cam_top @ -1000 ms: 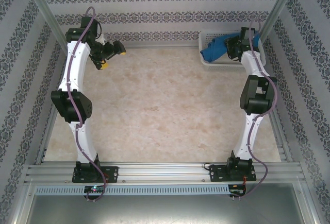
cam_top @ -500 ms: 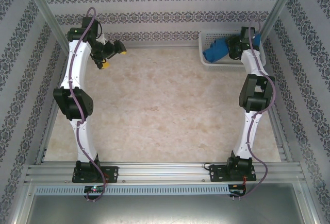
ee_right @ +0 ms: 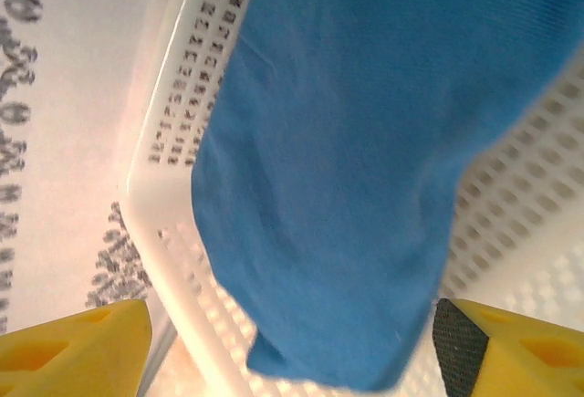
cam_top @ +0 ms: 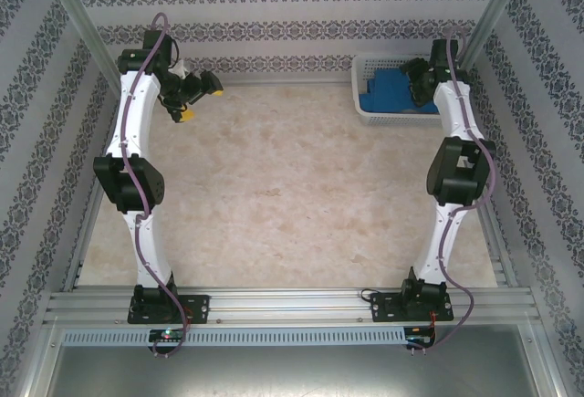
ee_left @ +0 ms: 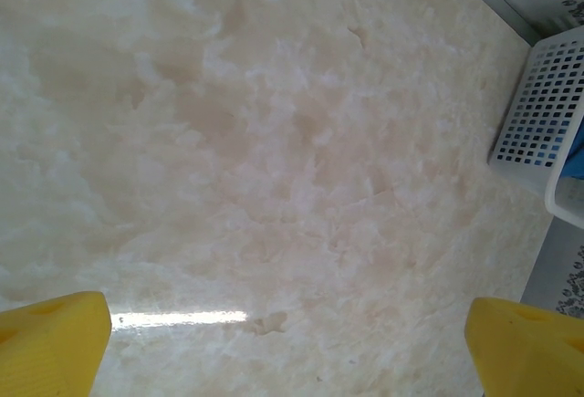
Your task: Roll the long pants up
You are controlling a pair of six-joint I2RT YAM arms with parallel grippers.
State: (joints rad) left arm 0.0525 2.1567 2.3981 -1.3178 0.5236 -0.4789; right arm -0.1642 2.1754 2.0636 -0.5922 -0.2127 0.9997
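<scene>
Left gripper (cam_top: 201, 103), yellow fingers spread wide, hovers over the far-left corner of the beige marbled desk (cam_top: 292, 187), unmoved. At the far-right corner, the royal-blue soft-fabric long pants (cam_top: 383, 88), a second ago raised over the rim of the white perforated plastic basket (cam_top: 365, 116), now lie bunched inside it. Extraction probably has to restart. The top view hides the right gripper (cam_top: 420, 79) opening. The right wrist view shows its fingers wide apart, with the fabric unclamped.

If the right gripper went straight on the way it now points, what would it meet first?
Probably the long pants, lying in the white basket straight ahead of the right gripper; depth is unclear.
</scene>
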